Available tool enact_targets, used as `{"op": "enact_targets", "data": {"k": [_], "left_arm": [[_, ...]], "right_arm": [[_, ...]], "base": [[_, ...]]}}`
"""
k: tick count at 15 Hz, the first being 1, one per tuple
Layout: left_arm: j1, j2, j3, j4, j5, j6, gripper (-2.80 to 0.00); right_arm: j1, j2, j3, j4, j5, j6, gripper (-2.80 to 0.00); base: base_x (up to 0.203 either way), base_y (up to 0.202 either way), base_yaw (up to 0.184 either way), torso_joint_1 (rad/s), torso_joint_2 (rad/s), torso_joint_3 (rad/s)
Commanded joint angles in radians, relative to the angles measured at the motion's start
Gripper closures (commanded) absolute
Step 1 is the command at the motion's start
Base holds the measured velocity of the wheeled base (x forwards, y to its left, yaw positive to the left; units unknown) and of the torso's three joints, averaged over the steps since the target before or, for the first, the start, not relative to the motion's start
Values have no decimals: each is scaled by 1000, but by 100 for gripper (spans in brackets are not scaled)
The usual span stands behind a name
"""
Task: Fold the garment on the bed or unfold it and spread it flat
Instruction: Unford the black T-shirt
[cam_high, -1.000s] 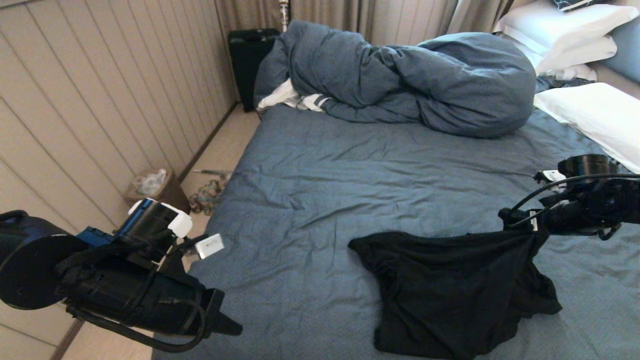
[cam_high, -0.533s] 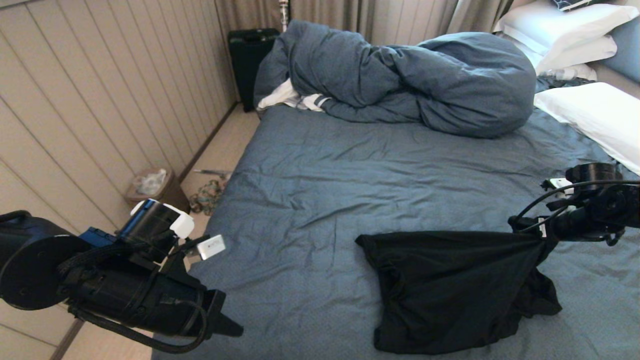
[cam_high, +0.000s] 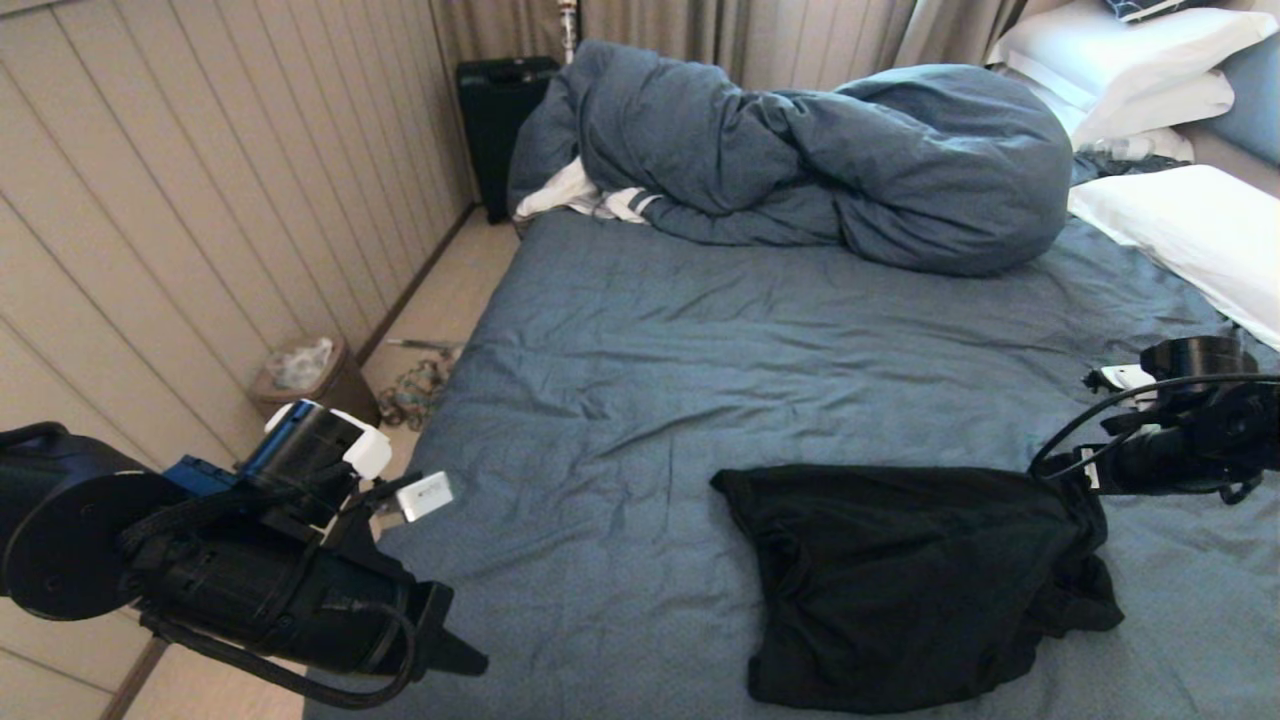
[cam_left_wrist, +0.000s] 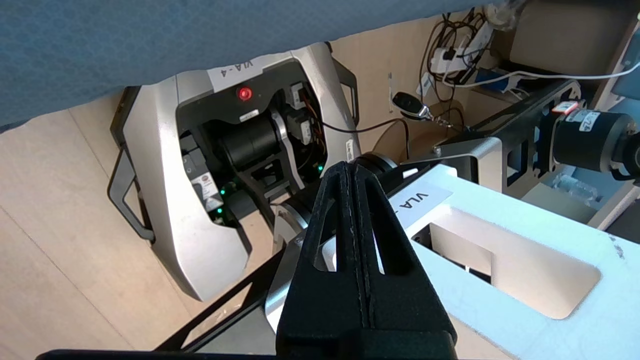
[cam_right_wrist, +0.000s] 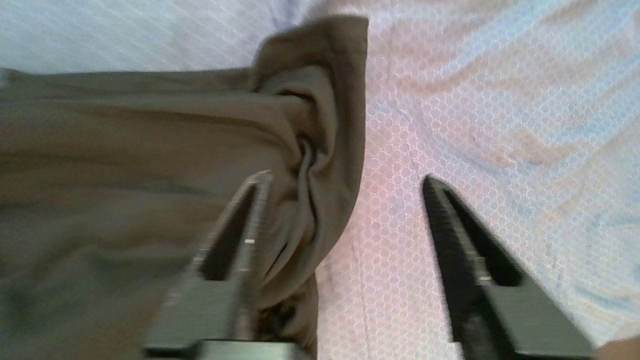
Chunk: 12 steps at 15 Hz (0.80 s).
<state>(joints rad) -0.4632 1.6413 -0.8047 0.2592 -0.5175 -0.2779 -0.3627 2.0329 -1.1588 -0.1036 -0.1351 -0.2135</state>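
Black fabric of the garment (cam_high: 905, 580) lay bunched on the bed (cam_high: 700, 350), its corner just beneath the right gripper (cam_right_wrist: 345, 200), whose fingers (cam_right_wrist: 465, 250) stood spread, gripping nothing. Off the bed's edge, the left gripper (cam_left_wrist: 354, 175) hung pressed together, empty.

L arm parked low at robot's left, forearm level; left gripper (cam_left_wrist: 356, 200) w/ jaws pressed flat together, nothing between. R arm reaches in from the right edge, wrist low; right gripper (cam_right_wrist: 345, 195) w/ jaws spread wide apart, one finger (cam_right_wrist: 240, 235) over dark cloth, not pinching.
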Motion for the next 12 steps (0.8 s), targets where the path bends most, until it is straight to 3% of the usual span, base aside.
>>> {"op": "enact_targets", "data": {"k": [1, 2, 3, 6, 12], "left_arm": [[0, 2, -1, 2, -3, -3, 0], [0, 3, -1, 2, -4, -3, 0], [0, 8, -2, 2, -3, -2, 0], [0, 17, -5, 2, -3, -3, 0], [-30, 63, -71, 5, -3, -35, 0]], "right_arm": [[-8, -59, 10, 1, 23, 2, -280], [-10, -91, 20, 4, 57, 8, -280], [-10, -121, 38, 6, 85, 26, 0], [30, -200, 124, 5, 122, 76, 0], [44, -200, 123, 5, 175, 83, 0]], "base": [[0, 0, 0, 0, 0, 0], [0, 0, 0, 0, 0, 0], [0, 0, 0, 0, 0, 0], [0, 0, 0, 0, 0, 0], [0, 0, 0, 0, 0, 0]]}}
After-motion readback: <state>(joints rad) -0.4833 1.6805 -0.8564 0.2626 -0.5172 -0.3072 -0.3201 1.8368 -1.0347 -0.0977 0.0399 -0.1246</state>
